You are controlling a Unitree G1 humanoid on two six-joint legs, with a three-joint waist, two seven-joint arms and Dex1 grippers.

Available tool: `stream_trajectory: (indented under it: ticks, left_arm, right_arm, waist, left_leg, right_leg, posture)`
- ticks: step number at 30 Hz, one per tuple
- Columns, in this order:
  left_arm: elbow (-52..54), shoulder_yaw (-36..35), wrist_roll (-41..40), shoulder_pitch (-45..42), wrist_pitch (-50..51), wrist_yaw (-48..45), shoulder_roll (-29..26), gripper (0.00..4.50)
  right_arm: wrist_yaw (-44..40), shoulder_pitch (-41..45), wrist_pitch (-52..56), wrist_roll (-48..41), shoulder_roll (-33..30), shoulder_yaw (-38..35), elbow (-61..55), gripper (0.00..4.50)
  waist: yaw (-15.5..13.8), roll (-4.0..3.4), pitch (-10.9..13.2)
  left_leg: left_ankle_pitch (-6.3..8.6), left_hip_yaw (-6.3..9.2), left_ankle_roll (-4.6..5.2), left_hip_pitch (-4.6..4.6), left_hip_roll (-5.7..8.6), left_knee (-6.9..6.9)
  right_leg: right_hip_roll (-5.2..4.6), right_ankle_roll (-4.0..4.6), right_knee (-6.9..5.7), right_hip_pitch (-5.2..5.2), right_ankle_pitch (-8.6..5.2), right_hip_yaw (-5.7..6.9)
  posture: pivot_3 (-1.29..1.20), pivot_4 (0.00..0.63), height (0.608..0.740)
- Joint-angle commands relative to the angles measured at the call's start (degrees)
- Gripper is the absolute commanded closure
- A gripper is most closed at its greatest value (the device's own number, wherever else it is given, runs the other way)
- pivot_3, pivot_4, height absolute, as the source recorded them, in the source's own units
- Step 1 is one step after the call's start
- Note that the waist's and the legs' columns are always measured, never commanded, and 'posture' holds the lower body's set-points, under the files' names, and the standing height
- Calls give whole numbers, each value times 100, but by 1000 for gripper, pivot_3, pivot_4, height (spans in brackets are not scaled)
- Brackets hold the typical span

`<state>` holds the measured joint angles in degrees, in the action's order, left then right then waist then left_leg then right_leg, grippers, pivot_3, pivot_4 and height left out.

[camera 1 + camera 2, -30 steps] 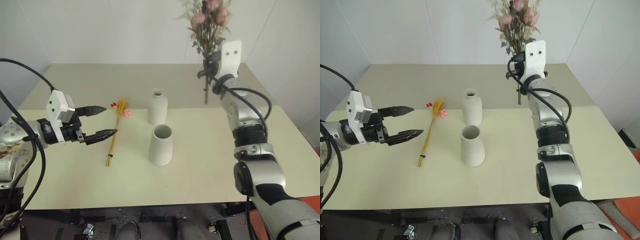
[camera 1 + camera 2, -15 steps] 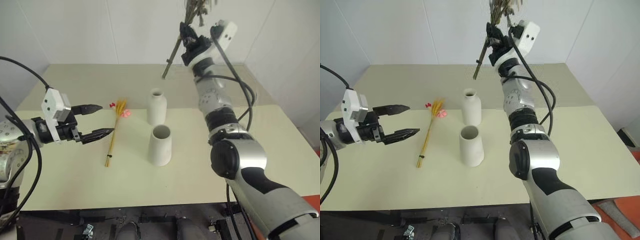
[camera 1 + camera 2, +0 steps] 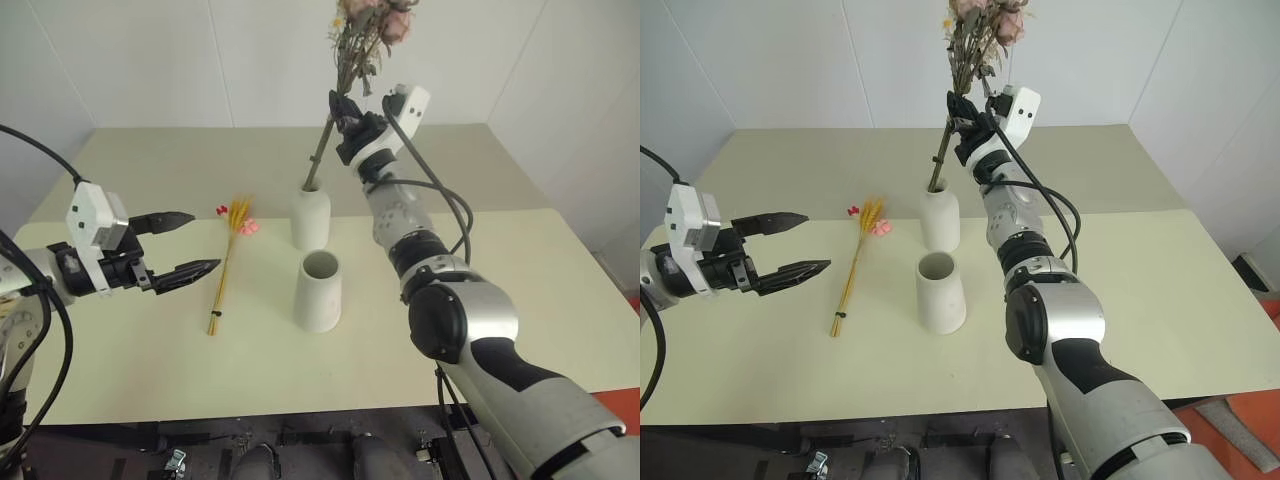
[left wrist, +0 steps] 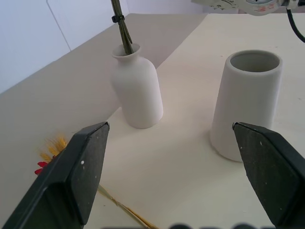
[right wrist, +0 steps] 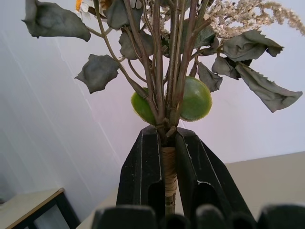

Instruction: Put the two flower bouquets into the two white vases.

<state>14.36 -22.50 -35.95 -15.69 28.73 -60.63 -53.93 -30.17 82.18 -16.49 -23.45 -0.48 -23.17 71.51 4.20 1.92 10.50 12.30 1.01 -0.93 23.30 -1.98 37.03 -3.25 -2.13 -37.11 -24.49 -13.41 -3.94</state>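
While the right gripper has its jaws clamped on the bushy bouquet, stem ends sit in the bottle vase mouth. Left gripper jaws wide, empty. Wheat bundle lies on desk beside cone vase.

Two head cams, stereo pair, sit high & look fwd/down over the counter from the near edge; both take in the same scene w/ a slight sideways offset: both arms, the bottle-shaped vase, the cone-like vase & the wheat-like bundle. Left wrist cam sits low, near counter level, looks along the left end effector at both vases from close by; shares those & a bit of the wheat-like bundle w/ the head cams. Right wrist cam looks upward along the right end effector, v. close to the bushy bouquet stems, white wall behind; the head pair sees that bouquet from further off.
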Motion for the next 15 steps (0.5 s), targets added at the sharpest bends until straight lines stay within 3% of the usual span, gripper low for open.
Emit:
stream_trajectory:
  ticks: [1, 15]
  left_arm:
    - [228, -249, -129, -9, 8, 61, -111, 0]
    - [343, -394, -314, 148, 72, 142, -90, 0]
  right_arm:
    - [-140, 114, -318, 141, 43, 70, -43, 4320]
    - [6, 352, -231, 373, -104, -52, 145, 4320]
  waist:
    - [-2, 0, 0]
    - [5, 0, 0]
  left_leg:
    - [0, 0, 0, 0, 0, 0]
    - [-4, 1, -7, -8, 0, 0]
  right_leg:
    - [0, 0, 0, 0, 0, 0]
    - [1, 2, 2, 0, 0, 0]
  posture:
    - [0, 150, 740]
    - [0, 150, 740]
